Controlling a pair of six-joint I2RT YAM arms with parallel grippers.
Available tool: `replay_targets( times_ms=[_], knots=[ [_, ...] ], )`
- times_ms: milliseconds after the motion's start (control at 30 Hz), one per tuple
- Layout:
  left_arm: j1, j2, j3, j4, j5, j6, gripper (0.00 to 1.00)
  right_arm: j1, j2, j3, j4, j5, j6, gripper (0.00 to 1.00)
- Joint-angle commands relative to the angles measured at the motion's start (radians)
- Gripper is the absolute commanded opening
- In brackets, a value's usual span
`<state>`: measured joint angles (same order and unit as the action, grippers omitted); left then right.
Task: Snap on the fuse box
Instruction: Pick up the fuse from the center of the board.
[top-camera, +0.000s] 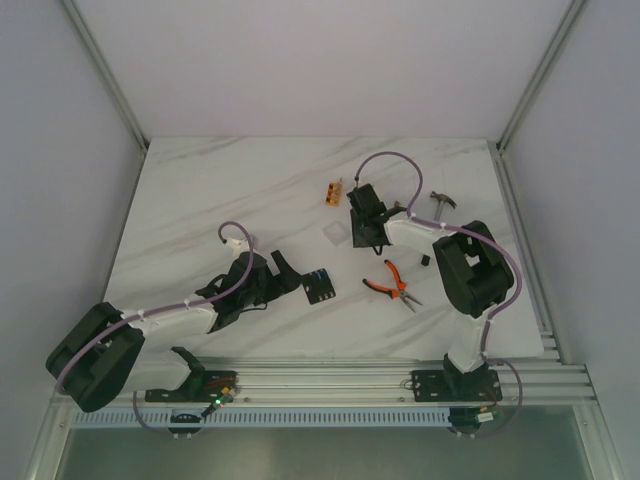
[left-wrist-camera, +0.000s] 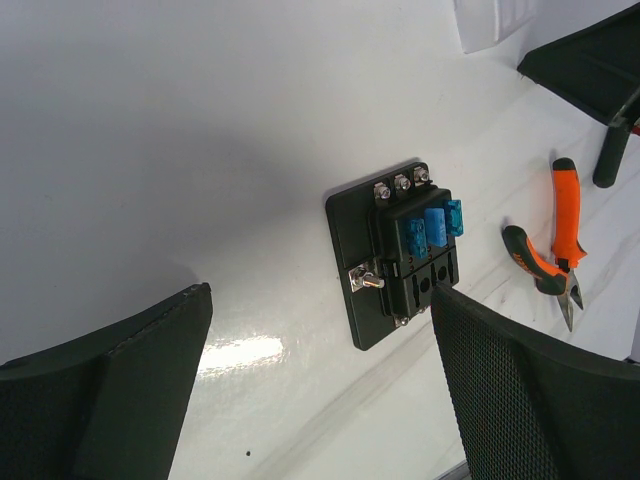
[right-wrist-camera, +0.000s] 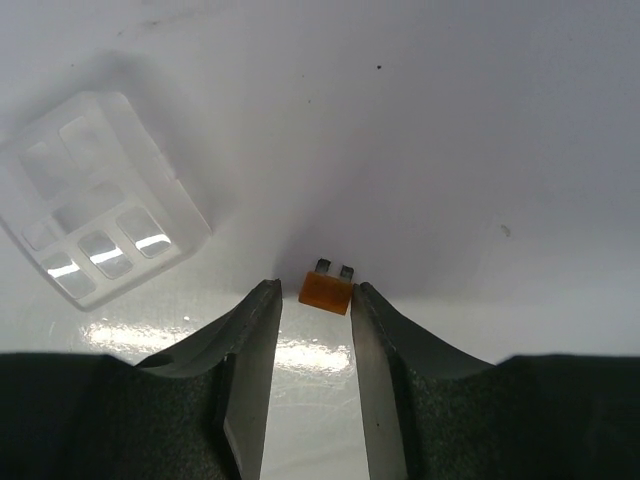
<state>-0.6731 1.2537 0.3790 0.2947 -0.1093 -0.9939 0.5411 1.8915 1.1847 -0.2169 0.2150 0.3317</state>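
White marble desk (top-camera: 200, 200). Fuse box (left-wrist-camera: 400, 250) flat, just ahead of left claw (left-wrist-camera: 320, 300), nearer its right finger; claw released wide. Right claw (right-wrist-camera: 318, 294) nearly closed, flanking small orange fuse (right-wrist-camera: 326, 286); grip unclear.

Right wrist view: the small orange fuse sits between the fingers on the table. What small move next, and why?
Probably close the right fingers a little more before any lift. The orange fuse lies on the table between their tips, but I cannot tell that both press it yet; lifting now might leave it behind.
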Motion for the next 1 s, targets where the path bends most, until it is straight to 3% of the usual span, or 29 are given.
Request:
replay_targets(
  times_ms=[0, 133, 967],
  knots=[
    [0.007, 0.010, -0.011, -0.020, -0.003, -0.007, 1.00, 0.003, 0.041, 0.001, -0.009, 0.033, 0.033, 0.39],
    [0.007, 0.004, -0.014, -0.019, -0.004, -0.007, 1.00, 0.003, 0.030, -0.011, -0.025, 0.063, 0.035, 0.35],
    [0.007, -0.011, -0.011, -0.024, -0.004, -0.015, 1.00, -0.006, -0.033, -0.086, -0.016, 0.107, 0.067, 0.38]
  ],
)
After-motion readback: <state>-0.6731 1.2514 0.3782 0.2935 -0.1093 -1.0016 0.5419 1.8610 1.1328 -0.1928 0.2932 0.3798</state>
